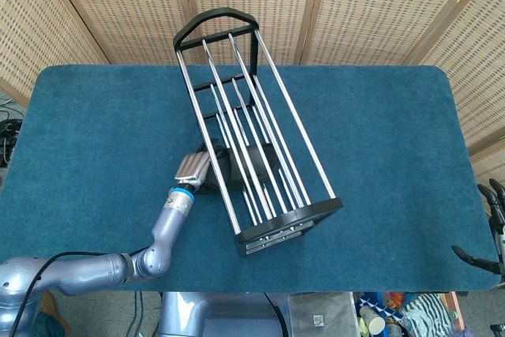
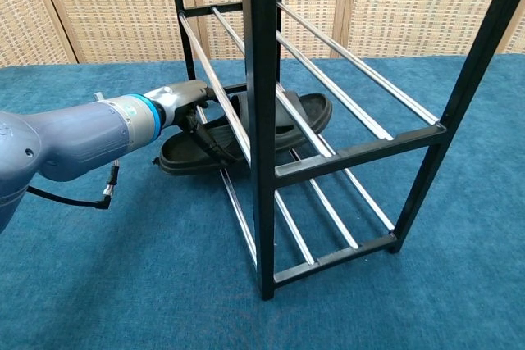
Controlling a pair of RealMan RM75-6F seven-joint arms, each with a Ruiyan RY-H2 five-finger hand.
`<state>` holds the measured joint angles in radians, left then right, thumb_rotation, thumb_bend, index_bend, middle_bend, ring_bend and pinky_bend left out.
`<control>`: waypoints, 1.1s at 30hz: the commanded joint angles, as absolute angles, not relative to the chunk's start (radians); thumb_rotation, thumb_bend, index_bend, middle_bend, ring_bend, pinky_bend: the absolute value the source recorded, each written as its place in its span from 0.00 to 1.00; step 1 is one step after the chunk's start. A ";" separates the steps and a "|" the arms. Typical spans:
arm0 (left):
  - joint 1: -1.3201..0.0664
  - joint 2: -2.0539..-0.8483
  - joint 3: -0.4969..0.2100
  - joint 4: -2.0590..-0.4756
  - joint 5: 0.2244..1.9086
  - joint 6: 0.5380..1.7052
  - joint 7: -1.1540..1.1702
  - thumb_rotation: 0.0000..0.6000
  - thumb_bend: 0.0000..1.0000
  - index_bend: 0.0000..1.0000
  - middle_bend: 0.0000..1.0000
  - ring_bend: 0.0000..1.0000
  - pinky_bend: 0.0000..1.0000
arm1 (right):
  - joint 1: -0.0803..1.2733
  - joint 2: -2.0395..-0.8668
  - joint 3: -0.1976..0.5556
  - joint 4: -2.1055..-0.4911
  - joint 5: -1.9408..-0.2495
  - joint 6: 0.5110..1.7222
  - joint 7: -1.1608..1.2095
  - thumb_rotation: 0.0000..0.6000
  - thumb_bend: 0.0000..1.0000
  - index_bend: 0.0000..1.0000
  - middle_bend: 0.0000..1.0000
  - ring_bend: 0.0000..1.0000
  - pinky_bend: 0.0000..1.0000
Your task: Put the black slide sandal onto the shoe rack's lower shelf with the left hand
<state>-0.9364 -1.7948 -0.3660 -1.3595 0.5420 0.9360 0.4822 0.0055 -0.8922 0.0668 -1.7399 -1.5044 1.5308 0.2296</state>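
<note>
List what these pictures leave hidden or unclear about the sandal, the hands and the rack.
- Left hand fingers on the sandal: hidden by the rack post and rods, chest view.
- Whether the sandal rests on the lower rods: unclear in both views.
- Right hand: cut off by the frame edge, head view; outside the chest view.

The head view looks steeply down from above the near edge of the worktop [image 1: 379, 116], taking in its whole blue surface and the screen wall beyond the far edge. The chest view sits low and close, facing obliquely down across the worktop [image 2: 123, 284]. Both share the shoe rack [image 1: 260, 136] [image 2: 262, 120] and the worktop's left-centre area.
</note>
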 commanded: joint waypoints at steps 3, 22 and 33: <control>-0.927 -1.790 -0.362 -1.375 0.557 0.943 0.456 1.00 0.16 0.00 0.00 0.00 0.02 | 0.004 -0.892 0.066 -1.740 -1.507 1.534 0.230 1.00 0.00 0.00 0.00 0.00 0.00; -0.862 -1.693 -0.311 -1.493 0.636 0.966 0.386 1.00 0.16 0.00 0.00 0.00 0.00 | 0.001 -0.891 0.064 -1.744 -1.517 1.541 0.226 1.00 0.00 0.00 0.00 0.00 0.00; -0.680 -1.443 -0.167 -1.695 0.847 1.016 0.262 1.00 0.16 0.00 0.00 0.00 0.00 | -0.002 -0.892 0.058 -1.751 -1.531 1.550 0.214 1.00 0.00 0.00 0.00 0.00 0.00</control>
<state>-0.7415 -1.5227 -0.2177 -1.6282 0.7826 1.0029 0.3153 -0.0021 -0.8922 0.0589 -1.7503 -1.5305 1.5497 0.2147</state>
